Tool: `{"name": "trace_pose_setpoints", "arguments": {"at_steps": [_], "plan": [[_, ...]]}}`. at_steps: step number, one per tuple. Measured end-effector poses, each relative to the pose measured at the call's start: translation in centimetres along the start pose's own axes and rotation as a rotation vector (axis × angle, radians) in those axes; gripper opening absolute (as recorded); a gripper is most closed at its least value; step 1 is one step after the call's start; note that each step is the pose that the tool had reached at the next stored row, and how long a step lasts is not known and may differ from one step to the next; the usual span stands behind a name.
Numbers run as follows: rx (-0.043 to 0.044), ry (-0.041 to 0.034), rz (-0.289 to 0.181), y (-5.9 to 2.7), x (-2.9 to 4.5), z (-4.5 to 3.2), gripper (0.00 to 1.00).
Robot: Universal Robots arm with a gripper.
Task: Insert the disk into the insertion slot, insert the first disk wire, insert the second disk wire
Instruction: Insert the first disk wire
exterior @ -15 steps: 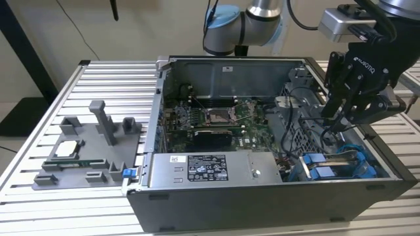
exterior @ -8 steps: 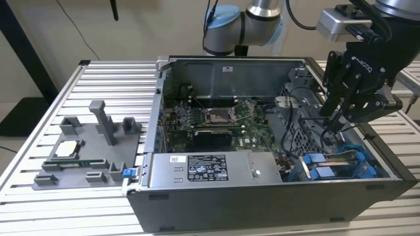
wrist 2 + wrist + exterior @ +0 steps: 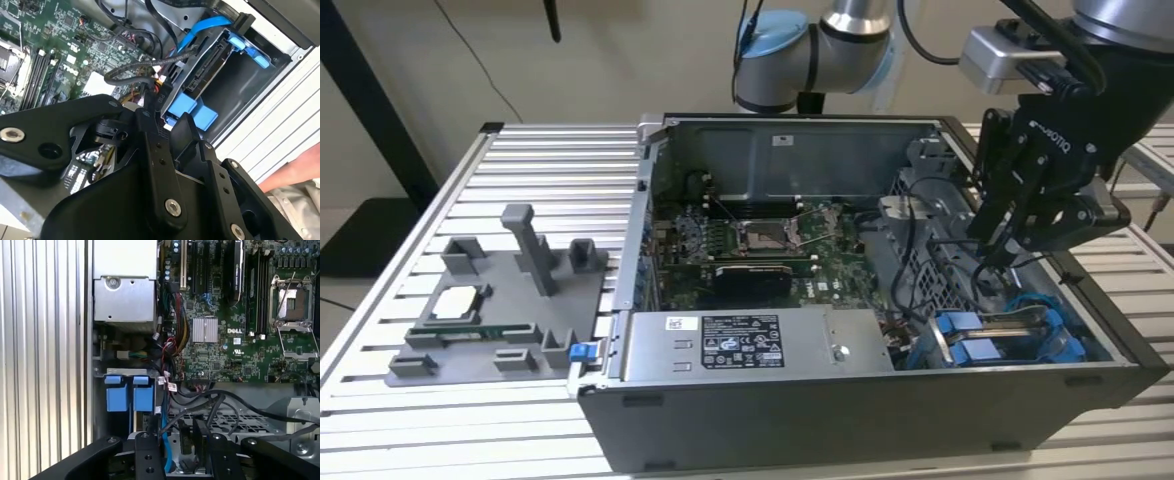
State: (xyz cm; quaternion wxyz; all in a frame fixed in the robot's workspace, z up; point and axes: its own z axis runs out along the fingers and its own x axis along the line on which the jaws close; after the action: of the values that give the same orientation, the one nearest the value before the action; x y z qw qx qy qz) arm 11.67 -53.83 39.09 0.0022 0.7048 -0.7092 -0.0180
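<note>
Black gripper (image 3: 998, 256); green motherboard (image 3: 761, 235); dark grey computer case (image 3: 854, 410); bright blue drive frame (image 3: 128, 394); grey perforated drive cage (image 3: 235, 421); silver ribbed surface (image 3: 520, 160); grey fixture (image 3: 507, 300).

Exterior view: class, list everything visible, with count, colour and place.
Slatted metal table: one, silver, under everything.
Open metal computer case: one, dark grey, mid-table.
Circuit-board motherboard: one, green, inside the case.
Boxy metal power supply: one, silver, case's near edge.
Blue-framed hard drive: one, case corner, exterior view's right.
Moulded plastic fixture: one, grey, table, exterior view's left.
Robot arm: one, silver and blue, above the case.
Tool: one, black, above case, exterior view's right.
</note>
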Motion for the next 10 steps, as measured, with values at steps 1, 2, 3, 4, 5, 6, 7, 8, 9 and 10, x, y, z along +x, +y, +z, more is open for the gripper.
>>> {"name": "trace_pose_setpoints", "arguments": {"at_steps": [1, 2, 3, 4, 5, 6, 7, 8, 9, 10], "plan": [[0.0006, -0.0012, -0.003, -0.04, 0.00, 0.02, 1.00], [0.0007, -0.0021, -0.006, -0.12, 0.00, 0.04, 1.00], [0.0007, -0.0029, -0.009, -0.25, 0.00, 0.05, 1.00], [0.0007, -0.0037, -0.013, -0.41, 0.00, 0.05, 1.00], [0.0006, -0.0047, -0.017, -0.57, 0.00, 0.04, 1.00], [0.0005, -0.0059, -0.020, -0.73, 0.00, 0.04, 1.00], [0.0004, -0.0069, -0.023, -0.83, 0.00, 0.05, 1.00], [0.0007, -0.0072, -0.024, -0.83, -0.01, 0.09, 1.00], [0.0025, -0.0105, -0.024, -0.84, 0.01, 0.21, 1.00], [0.0035, -0.0135, -0.024, -0.84, 0.00, 0.26, 1.00]]}}
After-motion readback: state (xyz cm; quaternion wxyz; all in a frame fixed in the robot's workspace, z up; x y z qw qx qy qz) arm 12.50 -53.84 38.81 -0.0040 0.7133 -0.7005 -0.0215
